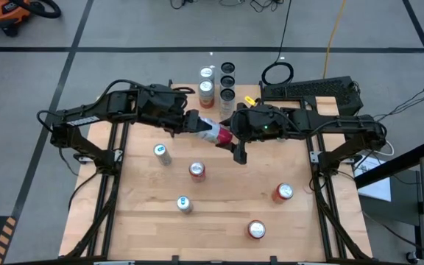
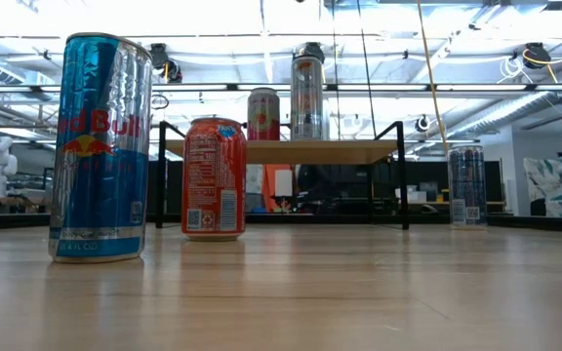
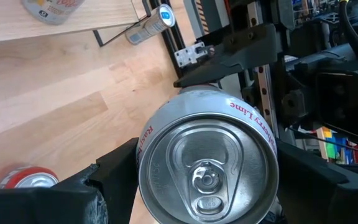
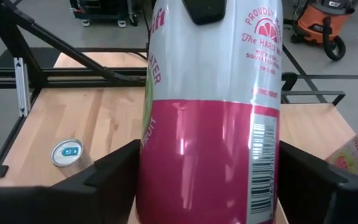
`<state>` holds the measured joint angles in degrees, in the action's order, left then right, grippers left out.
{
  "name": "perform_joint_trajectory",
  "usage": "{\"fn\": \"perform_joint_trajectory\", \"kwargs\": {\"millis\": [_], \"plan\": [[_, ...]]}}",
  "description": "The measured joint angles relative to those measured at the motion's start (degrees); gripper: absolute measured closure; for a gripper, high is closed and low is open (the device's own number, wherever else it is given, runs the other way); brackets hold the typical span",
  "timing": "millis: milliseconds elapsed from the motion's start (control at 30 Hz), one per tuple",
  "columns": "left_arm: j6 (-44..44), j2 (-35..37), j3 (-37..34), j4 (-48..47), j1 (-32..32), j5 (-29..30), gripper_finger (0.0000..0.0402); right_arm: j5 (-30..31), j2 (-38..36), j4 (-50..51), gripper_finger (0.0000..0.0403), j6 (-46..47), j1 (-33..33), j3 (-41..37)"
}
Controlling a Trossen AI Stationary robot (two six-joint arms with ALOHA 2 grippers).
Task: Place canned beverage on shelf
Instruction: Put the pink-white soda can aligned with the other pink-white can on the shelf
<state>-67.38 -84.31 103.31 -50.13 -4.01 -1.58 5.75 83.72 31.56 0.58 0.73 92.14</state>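
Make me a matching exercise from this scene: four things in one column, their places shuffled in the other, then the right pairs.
Things:
1. pink-and-white can
2. Red Bull can
3. tall can
4. orange vacuum

Places:
A. standing on the tabletop, closest in the low view
B. on the floor, off the tabletop
C. in the air between the left gripper and the right gripper
D. standing on the shelf

Pairs: 1-C, 2-A, 3-D, 4-B
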Motion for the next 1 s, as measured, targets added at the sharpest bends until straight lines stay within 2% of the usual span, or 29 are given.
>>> {"fn": "perform_joint_trajectory", "kwargs": {"millis": [200,433,533,767,1000], "plan": [[1.15,-0.02,0.00,0.35,0.00,0.66,0.0097,0.18,0.00,-0.03,0.0126,-0.67,0.00,0.00],[2.19,0.00,0.04,2.70,0.02,1.01,0.0025,0.14,-0.11,0.27,0.0127,-1.16,-0.02,0.00],[2.41,0.00,0.04,3.21,0.02,1.43,0.0006,0.16,-0.11,0.12,0.0127,-0.79,-0.02,0.00],[5.78,0.76,0.09,5.33,-0.01,6.84,0.0003,-0.47,0.00,0.11,0.0127,0.85,0.01,0.00],[14.24,2.77,0.11,10.03,-0.29,7.94,0.0002,-1.78,0.07,-0.49,0.0127,4.91,0.00,-0.04]]}}
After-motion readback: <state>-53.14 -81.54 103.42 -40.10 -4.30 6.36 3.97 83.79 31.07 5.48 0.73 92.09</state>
